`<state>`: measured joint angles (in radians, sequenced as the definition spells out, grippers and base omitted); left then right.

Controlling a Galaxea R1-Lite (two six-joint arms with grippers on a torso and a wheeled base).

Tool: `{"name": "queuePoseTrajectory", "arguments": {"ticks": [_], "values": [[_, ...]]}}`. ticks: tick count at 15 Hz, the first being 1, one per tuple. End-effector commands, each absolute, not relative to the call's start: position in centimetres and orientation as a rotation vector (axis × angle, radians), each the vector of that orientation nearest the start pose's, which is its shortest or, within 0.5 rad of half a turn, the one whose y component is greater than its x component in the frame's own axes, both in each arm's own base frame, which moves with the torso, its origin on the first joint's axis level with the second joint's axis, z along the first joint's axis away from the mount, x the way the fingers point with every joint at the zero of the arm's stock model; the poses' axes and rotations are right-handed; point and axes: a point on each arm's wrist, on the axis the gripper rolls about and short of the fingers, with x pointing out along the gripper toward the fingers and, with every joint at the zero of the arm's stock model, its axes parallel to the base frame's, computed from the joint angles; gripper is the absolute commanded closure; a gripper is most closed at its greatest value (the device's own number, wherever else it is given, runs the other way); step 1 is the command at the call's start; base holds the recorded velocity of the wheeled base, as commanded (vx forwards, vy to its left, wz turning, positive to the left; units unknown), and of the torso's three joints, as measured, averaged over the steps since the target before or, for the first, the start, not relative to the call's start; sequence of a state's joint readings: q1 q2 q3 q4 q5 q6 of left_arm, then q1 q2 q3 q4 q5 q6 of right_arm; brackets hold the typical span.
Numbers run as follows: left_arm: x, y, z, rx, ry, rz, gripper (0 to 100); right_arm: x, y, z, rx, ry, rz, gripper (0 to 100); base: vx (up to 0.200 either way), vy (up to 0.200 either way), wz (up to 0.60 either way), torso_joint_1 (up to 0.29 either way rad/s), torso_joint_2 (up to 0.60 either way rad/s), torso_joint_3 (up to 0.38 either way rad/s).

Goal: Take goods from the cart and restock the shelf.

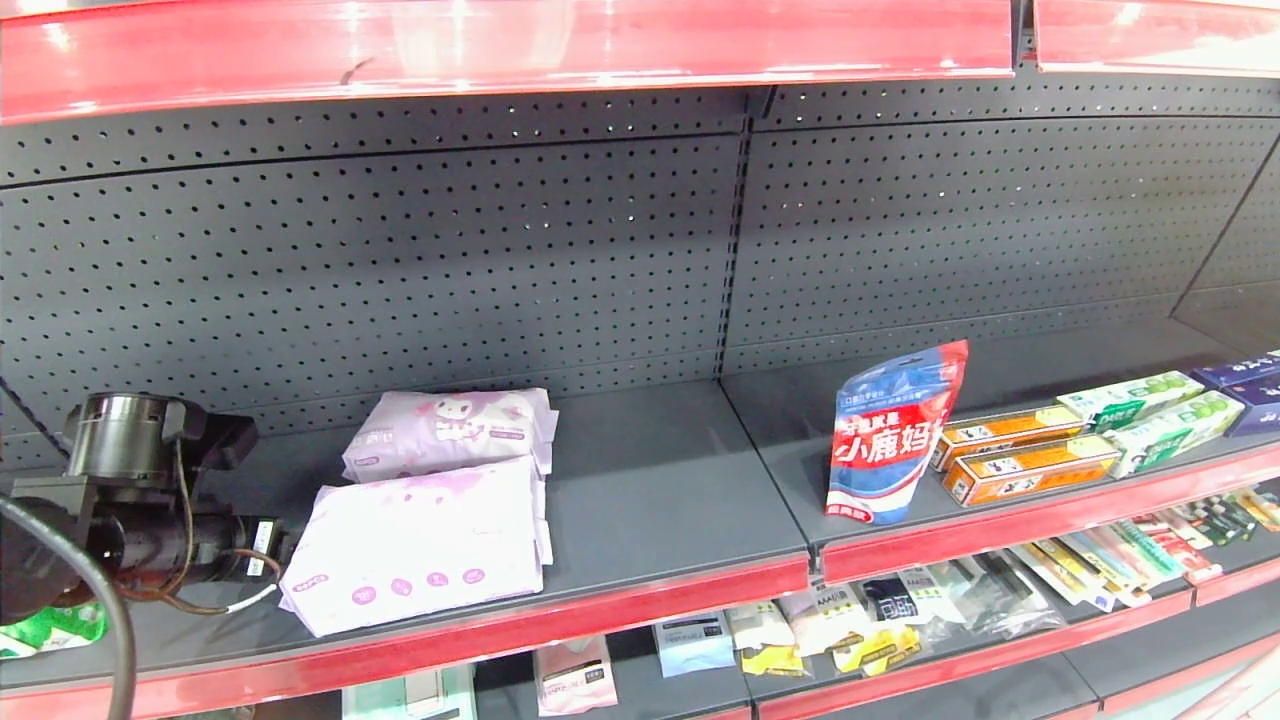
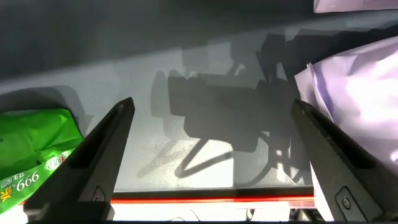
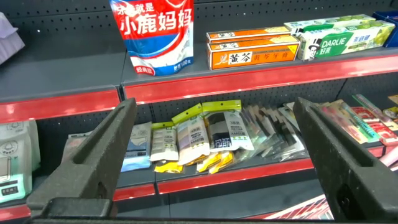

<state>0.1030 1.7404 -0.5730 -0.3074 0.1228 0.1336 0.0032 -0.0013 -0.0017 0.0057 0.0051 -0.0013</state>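
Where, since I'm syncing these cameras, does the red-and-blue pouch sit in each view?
Head view: the red-and-blue pouch stands right of centre on the shelf, left of the orange boxes.
Right wrist view: the pouch is at the picture's top, left of centre.
Left wrist view: faces the shelf's left end, between green pack and pink pack, well left of the pouch.
Shared landmark: the shelf's red front strip.

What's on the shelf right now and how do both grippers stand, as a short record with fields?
left gripper: open, empty, between green pack and front wipes pack
right gripper: open, empty, facing the shelf front
rear wipes pack: lying behind the front one
pouch: red and blue, upright on the shelf
orange boxes: two, right of the pouch
toothpaste boxes: right of the orange boxes
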Motion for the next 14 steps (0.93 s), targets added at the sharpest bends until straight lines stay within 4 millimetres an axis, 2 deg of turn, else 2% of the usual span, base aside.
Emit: {"name": "queuePoseTrajectory", "arguments": {"ticks": [1,14], "values": [[25.40,2.82,8.75,0.135,0.872,0.151,0,-2.29,0.00,7.53,-0.002,0.005,0.008,0,0.000,0.000,0.00,0.000,0.00,0.000],[26.23,2.02,8.41,0.151,0.850,0.126,0,-2.29,0.00,7.53,-0.002,0.005,0.008,0,0.000,0.000,0.00,0.000,0.00,0.000]]}}
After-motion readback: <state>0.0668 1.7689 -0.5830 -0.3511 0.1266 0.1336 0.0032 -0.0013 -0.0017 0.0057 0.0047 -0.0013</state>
